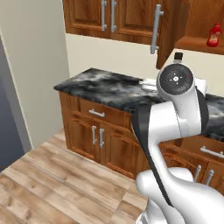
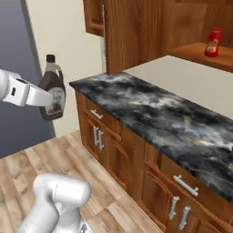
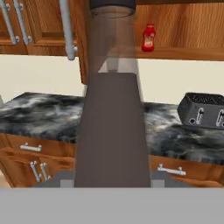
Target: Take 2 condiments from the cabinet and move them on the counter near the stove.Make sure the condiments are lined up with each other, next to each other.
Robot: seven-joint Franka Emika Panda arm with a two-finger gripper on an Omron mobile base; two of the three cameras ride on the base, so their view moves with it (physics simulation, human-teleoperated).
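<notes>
My gripper [image 2: 47, 97] is shut on the tall dark grey-brown bottle [image 2: 52, 88], holding it upright in the air left of the counter [image 2: 154, 116]. Up close in the hand view the bottle [image 3: 111, 131] rises between the fingers. Its black cap [image 1: 178, 56] peeks over the arm. The red ketchup bottle [image 1: 214, 36] [image 2: 212, 42] [image 3: 149, 37] stands on the shelf of the open wall cabinet [image 1: 175, 26] [image 2: 136, 32]. The stove is out of view.
A dark toaster [image 3: 203, 111] sits on the marble counter [image 3: 39, 113] at the right. The open cabinet door [image 1: 168, 30] with its grey bar handle [image 3: 66, 30] hangs over the counter [image 1: 105, 87]. Wooden drawers and doors line the front below; plank floor lies to the left.
</notes>
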